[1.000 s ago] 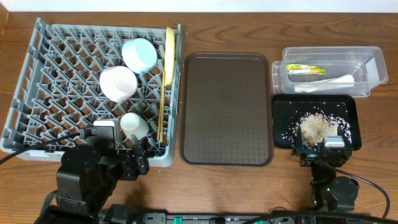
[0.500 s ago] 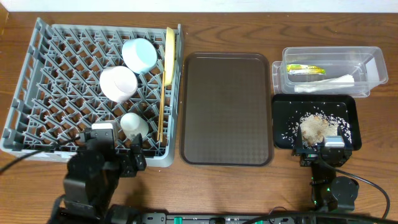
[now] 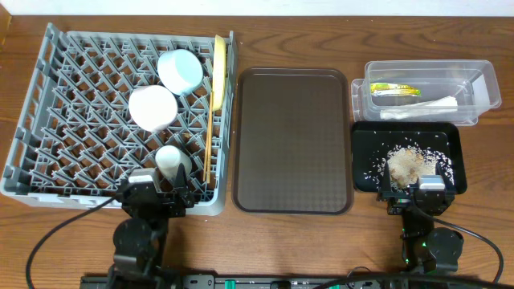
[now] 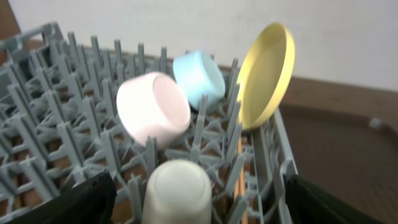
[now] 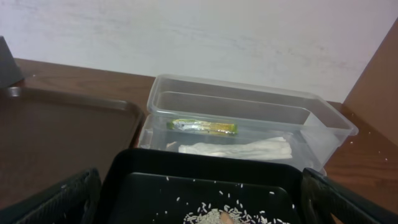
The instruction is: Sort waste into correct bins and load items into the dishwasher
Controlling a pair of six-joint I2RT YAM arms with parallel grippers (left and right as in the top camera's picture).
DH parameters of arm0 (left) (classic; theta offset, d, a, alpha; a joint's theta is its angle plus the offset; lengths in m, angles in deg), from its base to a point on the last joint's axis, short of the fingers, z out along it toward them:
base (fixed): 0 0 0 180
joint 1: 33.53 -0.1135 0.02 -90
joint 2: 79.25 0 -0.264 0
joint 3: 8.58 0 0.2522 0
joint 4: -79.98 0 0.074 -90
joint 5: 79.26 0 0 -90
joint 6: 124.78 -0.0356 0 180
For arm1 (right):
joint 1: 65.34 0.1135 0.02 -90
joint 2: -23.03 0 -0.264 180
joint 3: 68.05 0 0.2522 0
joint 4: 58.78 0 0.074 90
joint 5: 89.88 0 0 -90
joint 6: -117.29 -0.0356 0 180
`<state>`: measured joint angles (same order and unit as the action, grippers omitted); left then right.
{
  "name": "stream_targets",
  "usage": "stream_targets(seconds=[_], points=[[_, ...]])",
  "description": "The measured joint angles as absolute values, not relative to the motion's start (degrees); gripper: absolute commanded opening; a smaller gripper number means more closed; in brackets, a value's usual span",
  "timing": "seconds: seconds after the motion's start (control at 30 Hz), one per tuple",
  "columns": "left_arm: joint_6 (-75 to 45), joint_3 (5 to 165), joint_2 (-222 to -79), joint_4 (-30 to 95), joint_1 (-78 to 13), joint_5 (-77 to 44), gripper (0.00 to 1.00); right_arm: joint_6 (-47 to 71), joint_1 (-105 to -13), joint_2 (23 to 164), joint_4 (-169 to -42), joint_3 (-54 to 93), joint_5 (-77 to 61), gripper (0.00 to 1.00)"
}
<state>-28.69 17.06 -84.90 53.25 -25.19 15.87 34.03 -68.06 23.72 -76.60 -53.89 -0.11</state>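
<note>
Looked done: dish rack (image 3: 48,120) loaded, clear tub (image 3: 482,80) and black tray (image 3: 451,138) filled; left tool (image 3: 158,193) and right tool (image 3: 412,193) sat released, empty. Just park them.

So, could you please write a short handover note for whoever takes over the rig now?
Left gripper and right gripper: both open, holding nothing.
Rack holds the plate, white bowl, blue bowl, cup and chopsticks.
Clear tub holds the wrapper and napkin; black tray holds the rice.
Done: sorting and loading, by the look of it.
To do: nothing visible on the brown tray.
</note>
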Motion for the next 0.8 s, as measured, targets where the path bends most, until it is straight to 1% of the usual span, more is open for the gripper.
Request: stream_targets(seconds=[0.1, 0.2, 0.3, 0.4, 0.6, 0.8], points=[[-28.8, 12.7, -81.7, 59.3, -25.3, 15.9, 0.9, 34.1, -68.0, 23.7, -76.6, -53.9, -0.1, 0.99], [-29.1, 8.6, -80.1, 68.0, -26.3, 15.8, 0.9, 34.0, -68.1, 23.7, -76.6, -53.9, -0.1, 0.99], [-29.7, 6.2, -79.9, 72.8, -27.1, 15.9, 0.9, 34.0, -68.0, 23.7, -76.6, -53.9, -0.1, 0.99], [-31.1, 5.7, -79.8, 72.2, -27.4, 15.8, 0.9, 34.1, -68.1, 23.7, -76.6, -53.9, -0.1, 0.99], [-32.3, 5.9, -79.8, 65.6, -27.5, 14.3, 0.9, 34.0, -68.1, 23.7, -76.6, -53.9, -0.1, 0.99], [-32.7, 6.1, -79.8, 65.0, -27.5, 12.8, 0.9, 34.0, -68.0, 23.7, -76.6, -53.9, -0.1, 0.99]])
